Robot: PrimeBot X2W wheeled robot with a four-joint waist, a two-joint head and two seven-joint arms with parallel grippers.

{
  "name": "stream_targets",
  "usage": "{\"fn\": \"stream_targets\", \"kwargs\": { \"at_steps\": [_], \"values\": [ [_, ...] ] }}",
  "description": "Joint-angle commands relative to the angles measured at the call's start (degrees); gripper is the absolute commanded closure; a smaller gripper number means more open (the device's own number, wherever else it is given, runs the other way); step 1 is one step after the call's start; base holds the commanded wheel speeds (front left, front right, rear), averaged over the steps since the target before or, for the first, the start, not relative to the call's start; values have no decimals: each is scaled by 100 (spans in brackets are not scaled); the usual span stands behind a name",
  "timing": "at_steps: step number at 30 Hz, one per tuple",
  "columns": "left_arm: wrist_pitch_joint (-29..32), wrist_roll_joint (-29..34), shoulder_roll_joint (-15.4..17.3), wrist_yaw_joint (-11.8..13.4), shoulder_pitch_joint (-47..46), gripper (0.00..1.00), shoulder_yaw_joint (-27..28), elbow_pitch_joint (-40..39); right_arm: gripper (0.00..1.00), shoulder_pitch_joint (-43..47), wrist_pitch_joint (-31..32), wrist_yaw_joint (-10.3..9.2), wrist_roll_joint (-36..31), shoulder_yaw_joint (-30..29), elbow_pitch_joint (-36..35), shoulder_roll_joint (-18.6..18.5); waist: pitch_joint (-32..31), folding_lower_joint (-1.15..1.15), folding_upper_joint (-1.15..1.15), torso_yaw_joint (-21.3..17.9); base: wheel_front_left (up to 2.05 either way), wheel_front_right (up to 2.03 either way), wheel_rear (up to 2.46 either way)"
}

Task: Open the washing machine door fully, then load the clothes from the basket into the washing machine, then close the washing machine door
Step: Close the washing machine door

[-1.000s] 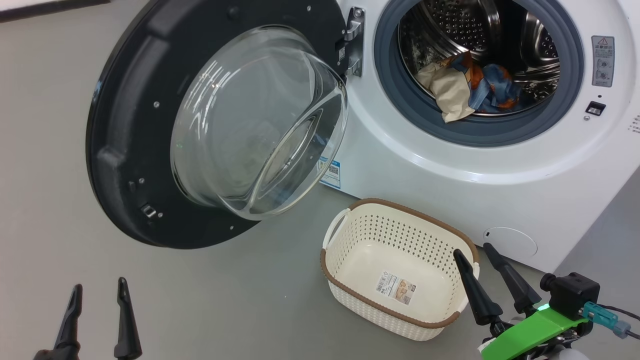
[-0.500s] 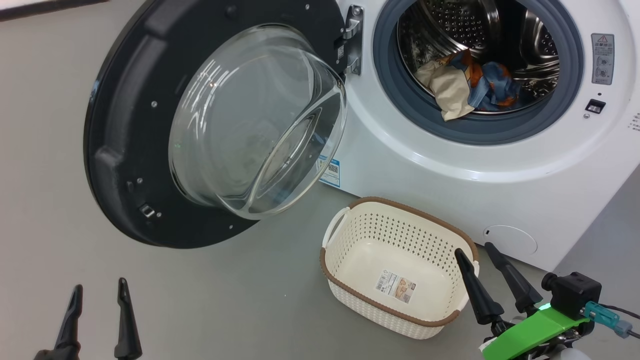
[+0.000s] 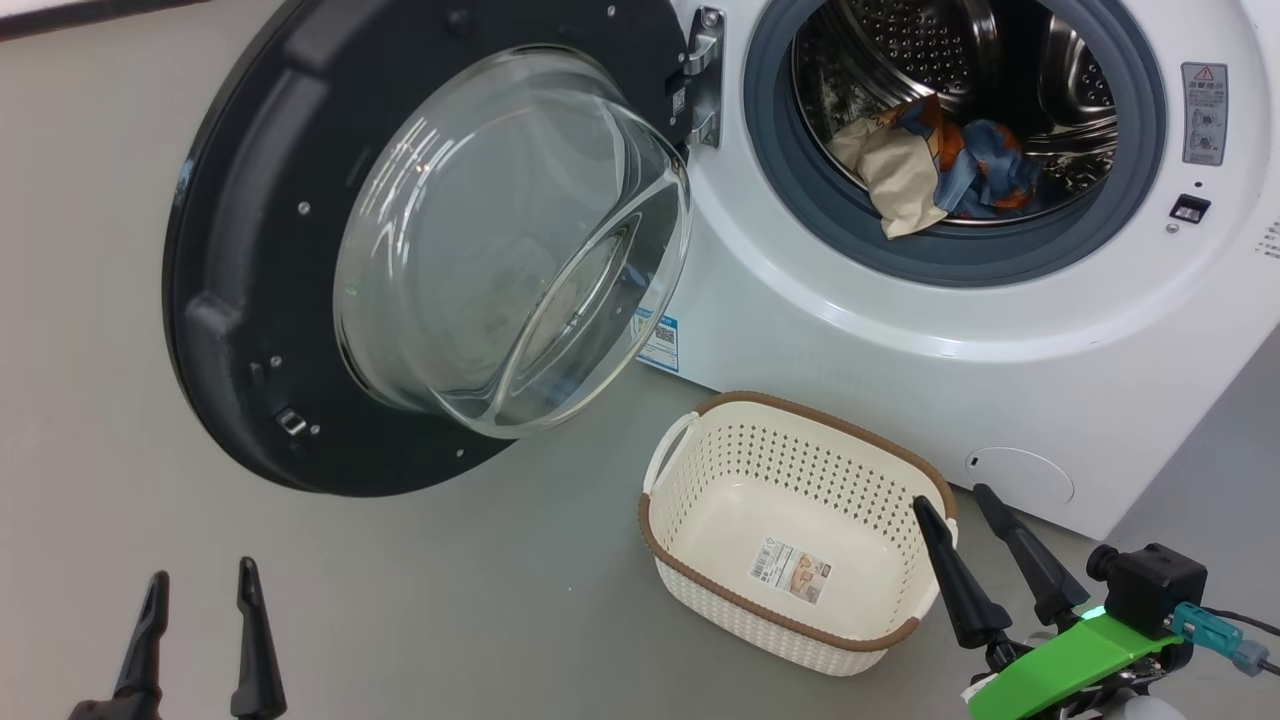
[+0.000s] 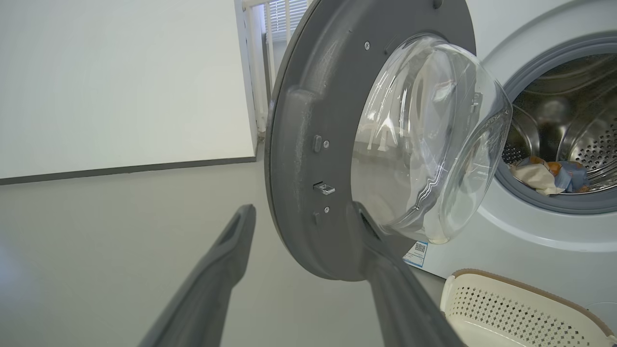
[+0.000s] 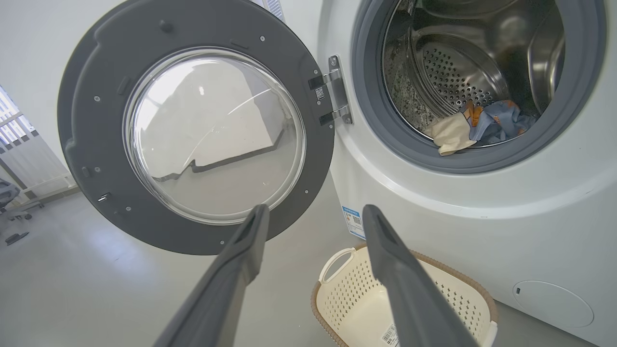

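Up at 10 o'clock, washing machine door (image 3: 235,260): rigid, heavy-ish I reckon; I'd push the free rim.
left gripper (image 3: 200,570): fingers apart, empty.
right gripper (image 3: 950,497): same.

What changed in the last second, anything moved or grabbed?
Nothing was moved, grabbed or released; only the head camera drifted slightly. The clothes stay in the washing machine, the basket empty, the washing machine door open, the left gripper and right gripper open.
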Motion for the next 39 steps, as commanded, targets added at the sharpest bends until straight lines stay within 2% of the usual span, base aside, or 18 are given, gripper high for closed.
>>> {"fn": "stream_targets", "kwargs": {
  "at_steps": [1,2,4,5,6,7,16,21,25,31,35,36,39],
  "values": [
    [-28,-17,51,-33,-189,1,175,-125,0,-104,-26,9,63,66,-141,-78,2,0,0,-1,0,0,0],
    [-28,-21,59,-42,-209,15,175,-131,0,-100,-26,9,61,63,-143,-78,3,0,0,-1,0,0,0],
    [-28,-56,73,-74,-253,58,184,-145,0,-92,-26,9,57,51,-147,-76,4,0,0,-3,0,0,0],
    [-28,-79,85,-91,-278,71,191,-145,0,-87,-26,9,56,44,-150,-74,4,0,0,-4,0,0,0],
    [-28,-100,105,-109,-305,97,201,-144,0,-82,-26,9,56,38,-153,-74,4,0,0,-6,0,0,0],
    [-28,-117,136,-129,-342,100,211,-150,0,-78,-26,9,56,32,-155,-73,5,0,0,-7,0,0,0],
    [316,-161,758,-267,-1185,100,413,-576,0,-68,-26,9,44,42,-167,-38,0,0,0,-48,0,0,0],
    [813,-707,971,-344,-1875,100,735,-868,0,-107,-26,9,71,75,-159,-69,53,0,0,-173,0,0,0],
    [1230,-1154,1209,-396,-2469,100,992,-814,0,-148,-26,9,74,88,-165,-99,122,0,0,-306,0,0,0],
    [2032,-2329,1320,-362,-3336,100,1578,-95,0,-190,-26,9,75,121,-165,-110,200,0,0,-538,0,0,0],
    [2802,-3213,1542,-167,-3958,100,2107,847,0,-243,-26,9,68,134,-165,-97,288,0,0,-785,0,0,0],
    [3096,-3570,1697,-33,-4251,100,2383,1305,0,-257,-26,9,70,132,-164,-97,336,0,0,-903,0,0,0],
    [3461,-3978,1907,119,-4607,100,2684,1967,0,-293,-26,9,79,133,-156,-106,384,0,0,-1057,0,0,0]
  ]
}}
